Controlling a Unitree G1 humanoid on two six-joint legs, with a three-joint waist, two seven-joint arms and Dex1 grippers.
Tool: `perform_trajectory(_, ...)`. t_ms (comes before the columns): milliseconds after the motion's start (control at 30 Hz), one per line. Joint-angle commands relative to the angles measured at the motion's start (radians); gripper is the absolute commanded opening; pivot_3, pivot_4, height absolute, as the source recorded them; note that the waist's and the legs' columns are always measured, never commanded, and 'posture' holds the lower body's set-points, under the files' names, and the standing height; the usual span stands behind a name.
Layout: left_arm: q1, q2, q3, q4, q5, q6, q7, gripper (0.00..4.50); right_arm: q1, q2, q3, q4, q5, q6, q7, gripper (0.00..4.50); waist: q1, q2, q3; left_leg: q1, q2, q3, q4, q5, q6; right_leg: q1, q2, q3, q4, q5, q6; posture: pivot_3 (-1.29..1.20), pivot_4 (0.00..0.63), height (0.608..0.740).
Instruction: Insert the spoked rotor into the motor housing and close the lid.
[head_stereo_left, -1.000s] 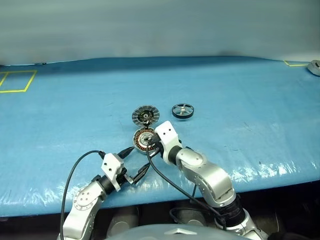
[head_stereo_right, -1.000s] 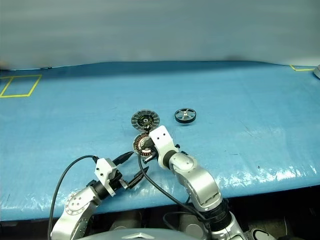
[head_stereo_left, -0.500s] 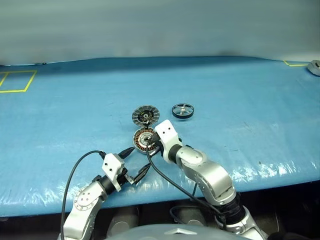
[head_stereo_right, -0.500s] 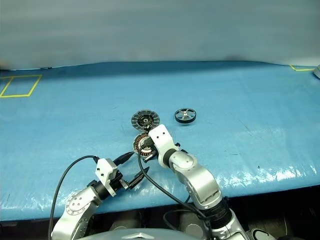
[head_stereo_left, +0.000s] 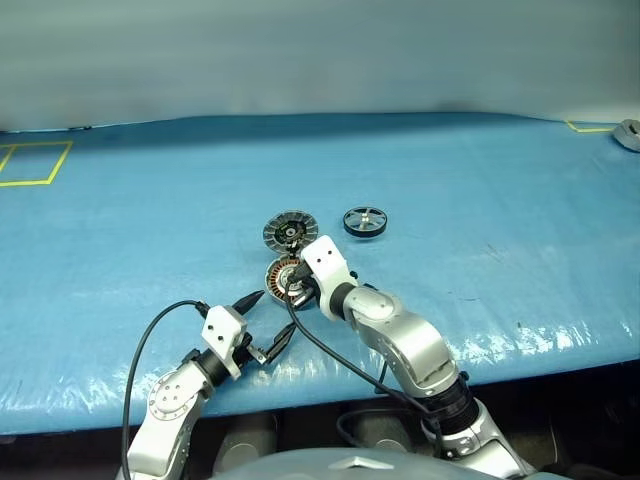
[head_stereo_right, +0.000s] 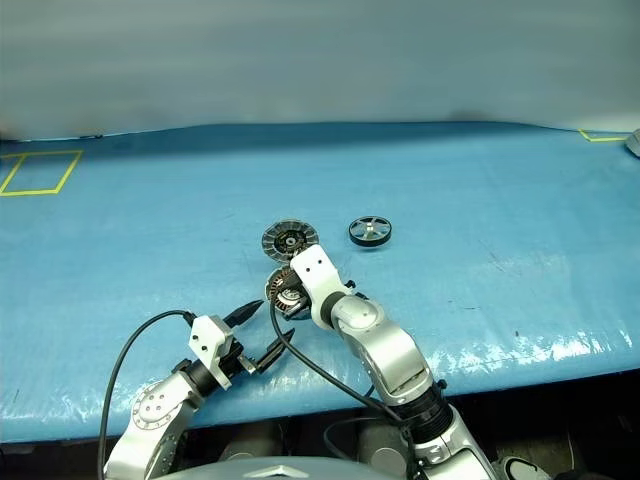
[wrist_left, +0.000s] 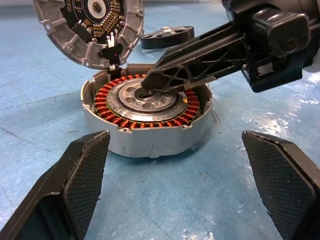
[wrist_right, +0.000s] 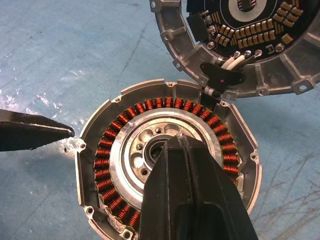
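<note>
Left eye view, from left to right: the left gripper (head_stereo_left: 265, 323) hangs over the near part of the blue table (head_stereo_left: 120, 230) with its fingers (wrist_left: 75, 185) spread wide and nothing between them, just short of the motor housing (head_stereo_left: 283, 275). The housing lies open, copper coils up, its lid (head_stereo_left: 290, 230) swung back and tilted up beyond it. The right gripper (wrist_left: 150, 82) is pressed closed, empty, its tip in the housing's silvery centre. The spoked rotor (head_stereo_left: 365, 221) lies apart, right of the lid.
</note>
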Motion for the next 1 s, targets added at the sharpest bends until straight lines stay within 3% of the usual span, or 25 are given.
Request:
perform_trajectory(33, 0.004, -0.001, 0.004, -0.010, -0.005, -0.020, -0.003, 4.50, 0.003, -0.001, 0.015, -0.026, -0.001, 0.009, 0.006, 0.02, -0.002, 0.000, 0.000, 0.000, 0.000, 0.000, 0.000, 0.000, 0.000, 0.000, 0.000, 0.000, 0.000, 0.000, 0.000, 0.00, 0.150, 0.740)
perform_trajectory(233, 0.002, 0.000, 0.001, -0.006, -0.009, -0.013, -0.010, 4.50, 0.045, -0.041, 0.023, -0.086, -0.007, 0.015, 0.009, 0.02, -0.002, 0.000, 0.000, 0.000, 0.000, 0.000, 0.000, 0.000, 0.000, 0.000, 0.000, 0.000, 0.000, 0.000, 0.000, 0.00, 0.150, 0.740)
perform_trajectory(1000, -0.005, -0.001, -0.001, -0.008, -0.005, -0.010, -0.015, 4.50, 0.010, 0.039, 0.031, 0.044, -0.025, -0.138, 0.002, 0.02, -0.004, 0.000, 0.000, 0.000, 0.000, 0.000, 0.002, 0.000, 0.000, 0.001, 0.000, 0.000, 0.000, 0.000, 0.001, 0.00, 0.150, 0.740)
